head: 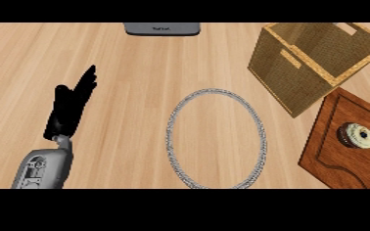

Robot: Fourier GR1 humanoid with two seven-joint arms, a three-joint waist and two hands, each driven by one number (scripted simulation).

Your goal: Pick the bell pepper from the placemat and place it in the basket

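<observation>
The placemat (171,127) is an oval with a grey beaded rim, lying mid-counter with nothing on it. No bell pepper shows anywhere in the head view. The basket (289,76), a square woven tan box with a light rim, stands at the upper right, and its inside is only partly visible. My left hand (69,107) rests open at the left, fingers straight and pointing up, well apart from the placemat. My right hand is out of view.
A dark wooden board (325,151) lies at the right edge just below the basket, carrying a small round ringed item (356,135). A grey appliance (162,28) sits at the counter's far edge. Bare light wood counter surrounds the placemat.
</observation>
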